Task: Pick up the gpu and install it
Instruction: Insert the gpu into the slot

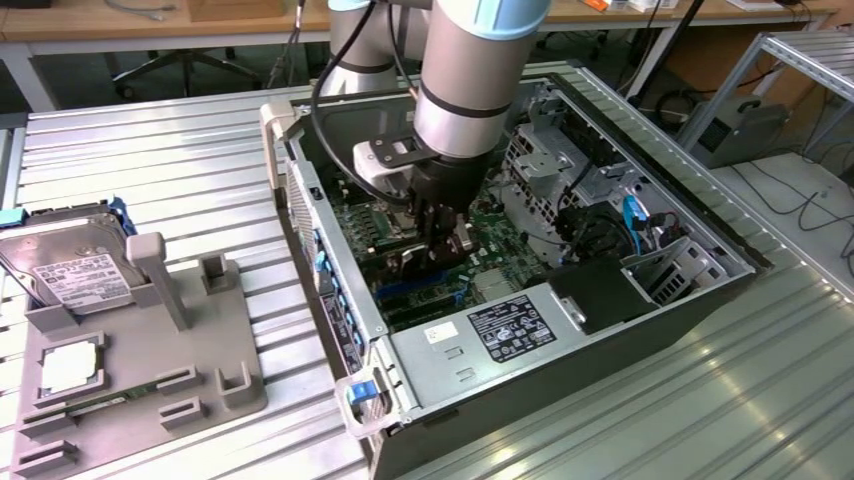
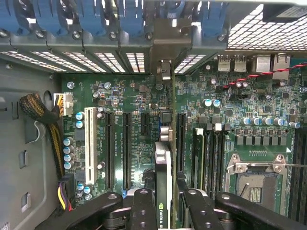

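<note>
Green motherboard (image 2: 139, 103) crowded with black slots and one white slot (image 2: 88, 146) — blue clips (image 2: 96, 19) along the case edge, a black-and-yellow braided cable (image 2: 45, 120), black gripper (image 2: 163, 203) fingers — silver hard drive (image 1: 67, 265) wearing a white label.

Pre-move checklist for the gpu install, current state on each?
1. Grip: gripper shut on the gpu, fingers either side: ok.
2. Position: gripper inside the open case, over the motherboard: ok.
3. Orientation: card held edge-on toward the board, in line with the long slots: ok.
4. Seating in a slot: cannot tell.
5. Bracket against the rear openings: up at them, ok.
6. Cable bundle lies off to the side of the card: ok.
</note>
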{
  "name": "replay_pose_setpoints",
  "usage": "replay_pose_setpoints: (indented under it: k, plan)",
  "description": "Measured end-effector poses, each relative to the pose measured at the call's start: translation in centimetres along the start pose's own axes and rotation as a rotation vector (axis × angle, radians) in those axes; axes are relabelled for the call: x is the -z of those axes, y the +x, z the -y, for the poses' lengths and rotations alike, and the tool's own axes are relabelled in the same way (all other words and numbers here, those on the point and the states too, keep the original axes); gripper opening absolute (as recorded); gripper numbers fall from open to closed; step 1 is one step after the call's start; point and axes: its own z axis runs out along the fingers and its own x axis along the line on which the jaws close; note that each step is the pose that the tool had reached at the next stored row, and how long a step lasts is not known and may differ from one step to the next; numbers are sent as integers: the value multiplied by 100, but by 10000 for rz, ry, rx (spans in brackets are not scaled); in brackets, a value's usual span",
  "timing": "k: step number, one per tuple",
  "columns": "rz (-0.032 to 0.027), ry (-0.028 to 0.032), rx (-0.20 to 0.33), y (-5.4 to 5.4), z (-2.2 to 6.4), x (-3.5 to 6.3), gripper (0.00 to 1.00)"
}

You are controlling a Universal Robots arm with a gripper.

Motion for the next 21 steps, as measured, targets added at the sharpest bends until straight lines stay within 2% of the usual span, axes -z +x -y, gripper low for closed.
replay_pose_setpoints:
  k: [21]
  plan:
    - [-2, 1, -68, 0, 0, 0, 27]
